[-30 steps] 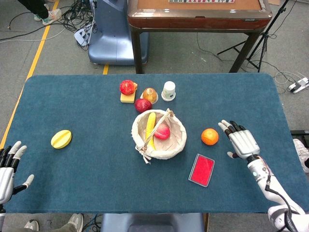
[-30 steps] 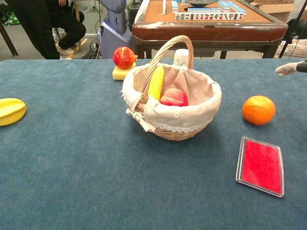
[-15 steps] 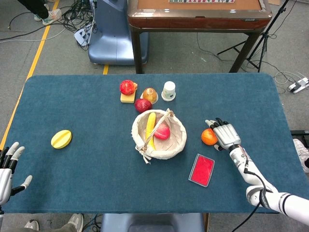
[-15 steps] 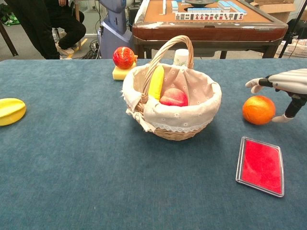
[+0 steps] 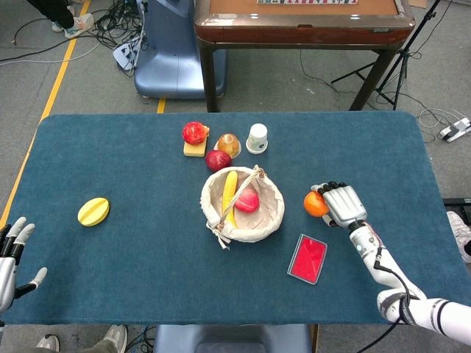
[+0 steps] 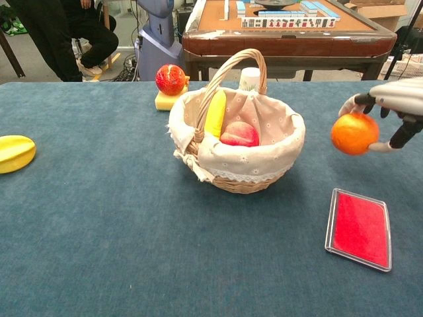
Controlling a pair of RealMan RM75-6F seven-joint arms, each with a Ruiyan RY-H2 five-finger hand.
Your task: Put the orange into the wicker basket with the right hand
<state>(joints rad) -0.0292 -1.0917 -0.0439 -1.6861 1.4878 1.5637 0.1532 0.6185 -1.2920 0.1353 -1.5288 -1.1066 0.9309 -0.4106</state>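
The orange [image 5: 315,204] [image 6: 354,133] is off the blue cloth, held in my right hand [image 5: 341,205] [image 6: 391,109], whose fingers curl over its top and whose thumb presses its right side. It hangs to the right of the wicker basket [image 5: 274,215] [image 6: 277,170], about level with the rim. The basket has a cloth lining and holds a banana [image 5: 229,196] and a pink peach [image 5: 248,200]. My left hand [image 5: 10,257] hovers above the table's near left corner with its fingers spread and holds nothing.
A red flat box [image 5: 307,259] [image 6: 359,228] lies in front of the orange. Behind the basket stand a white cup [image 5: 257,137], a jelly cup [image 5: 229,145], a red apple [image 5: 218,159] and a pomegranate [image 5: 194,133] on a yellow block. A yellow starfruit [image 5: 93,211] lies at left.
My right hand swept left to the orange, closed its fingers around it and lifted it off the cloth. The left hand has barely moved.
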